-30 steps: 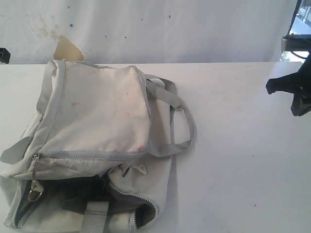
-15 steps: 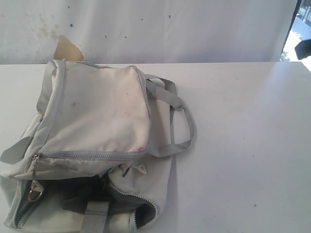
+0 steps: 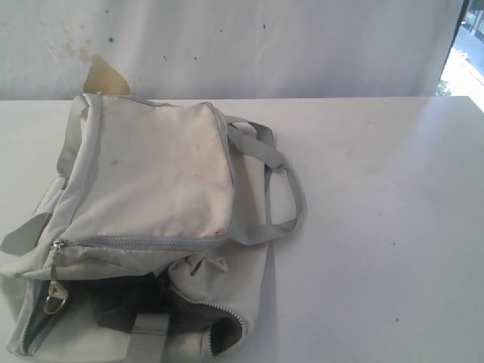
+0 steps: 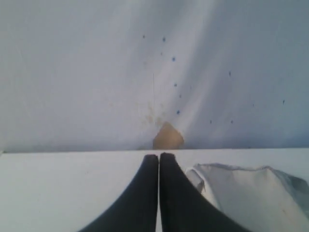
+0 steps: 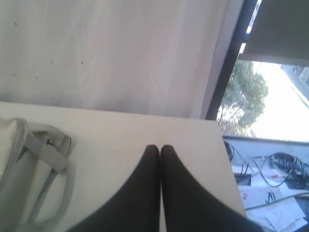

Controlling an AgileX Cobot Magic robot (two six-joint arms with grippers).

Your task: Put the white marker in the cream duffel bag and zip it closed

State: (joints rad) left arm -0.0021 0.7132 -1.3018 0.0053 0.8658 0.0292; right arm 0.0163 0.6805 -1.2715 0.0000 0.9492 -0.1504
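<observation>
1. White cloth backdrop [image 3: 302,45] hangs behind a white bench [image 3: 378,227]. The cloth has blue specks and a tan patch [image 3: 102,76] at the upper left of the exterior view.
2. The cream duffel bag [image 3: 151,174] lies on the bench and fills the left and lower left of that view. Its faintly stained panel faces up.
3. A small metal ring [image 3: 53,302] hangs at the bag's lower left edge. Just above it starts a grey zipper [image 3: 136,242], which runs shut across the panel's lower edge.
4. Below that zipper the bag gapes, showing dark grey lining [image 3: 113,302] between parted zip teeth. A grey webbing strap [image 3: 147,336] crosses the gap at the bottom edge of the frame.
5. A grey loop handle [image 3: 283,189] lies flat on the bench at the bag's right side.
6. The right half of the bench is bare. A bright window [image 3: 469,53] shows at the upper right corner.
7. Where the white marker is cannot be told from any view.
8. In the left wrist view, the left tool [image 4: 159,157] has its black fingers pressed together and holds nothing. It is above the bench, with a corner of the bag at the lower right of the frame.
9. In the right wrist view, the right tool [image 5: 156,147] also has its fingers together and is empty. The bag's handle is at the lower left of that frame, and cables [image 5: 285,164] lie beyond the bench edge at the right.
</observation>
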